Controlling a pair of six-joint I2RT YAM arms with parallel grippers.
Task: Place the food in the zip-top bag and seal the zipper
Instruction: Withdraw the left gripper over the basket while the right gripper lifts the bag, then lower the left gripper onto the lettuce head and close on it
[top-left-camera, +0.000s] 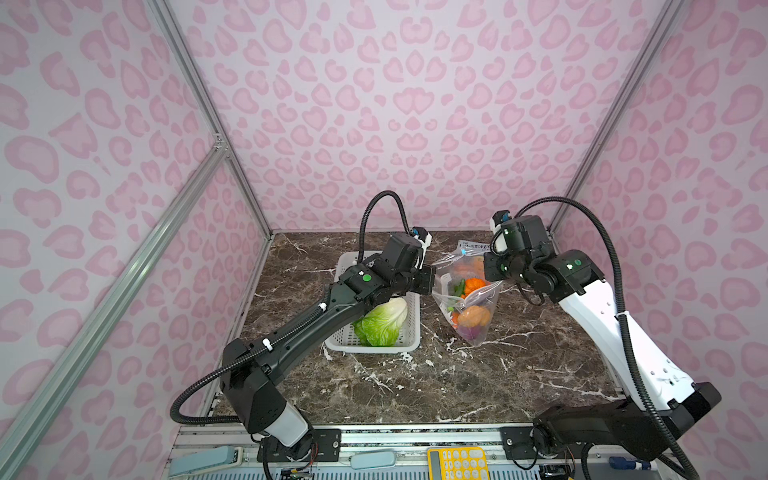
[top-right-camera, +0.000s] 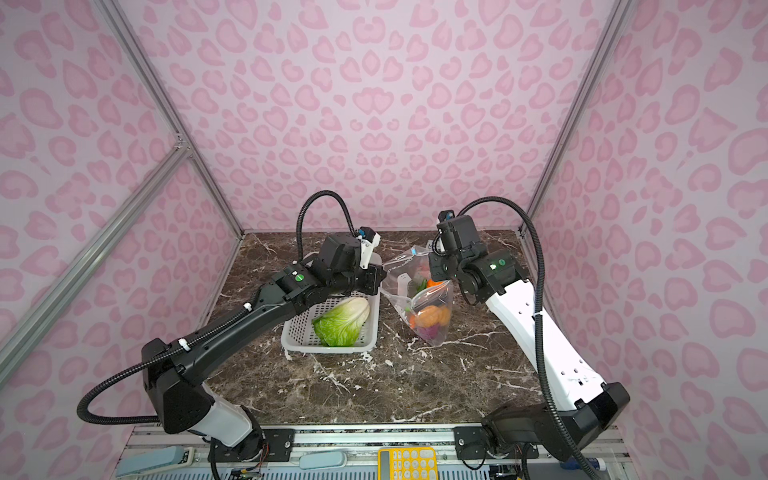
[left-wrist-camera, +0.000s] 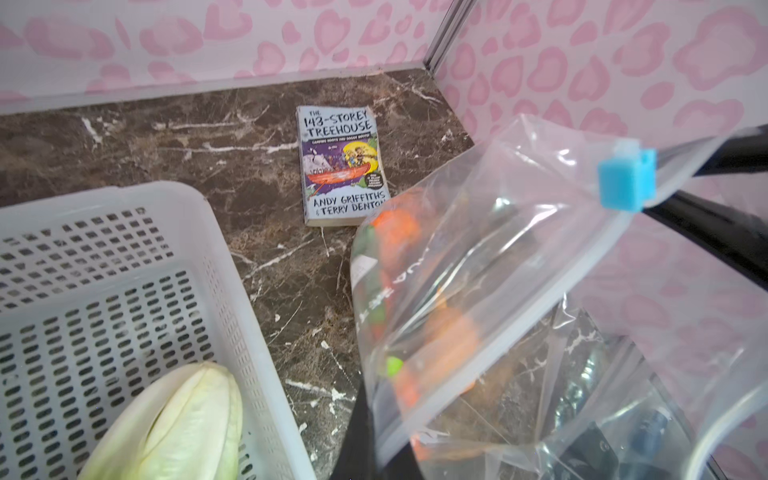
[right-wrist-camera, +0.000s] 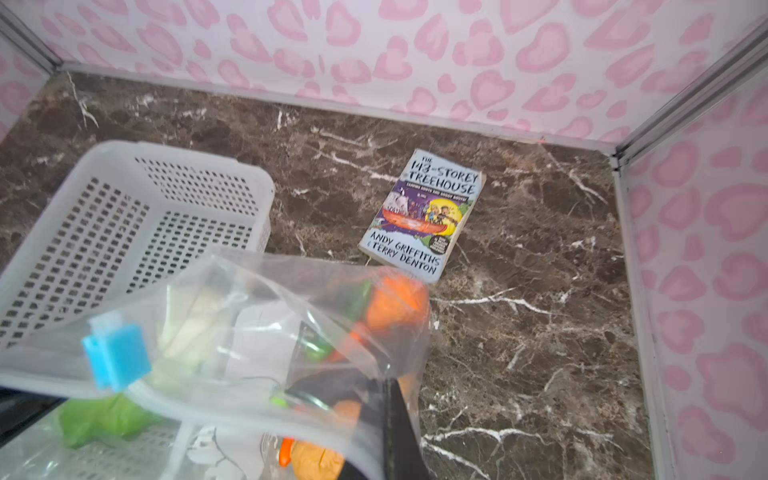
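The zip-top bag (top-left-camera: 465, 307) (top-right-camera: 424, 307) hangs above the table between my two grippers. My left gripper (top-left-camera: 432, 282) (left-wrist-camera: 374, 457) is shut on one side of its mouth edge, and my right gripper (top-left-camera: 494, 278) (right-wrist-camera: 386, 449) is shut on the opposite side. Inside lie an orange pumpkin (top-left-camera: 473, 286), a tan potato (top-left-camera: 473, 316), a purple onion (top-left-camera: 469, 332) and small green pieces. The zipper's blue slider (left-wrist-camera: 627, 178) (right-wrist-camera: 116, 357) sits at the far end of the mouth. The green-and-white cabbage (top-left-camera: 382, 322) (left-wrist-camera: 183, 424) lies in the white basket (top-left-camera: 374, 347), outside the bag.
A paperback book (left-wrist-camera: 343, 166) (right-wrist-camera: 424, 216) lies flat on the marble table near the back wall, behind the bag. The white perforated basket (left-wrist-camera: 124, 249) (right-wrist-camera: 137, 199) stands just left of the bag. Pink patterned walls close in three sides.
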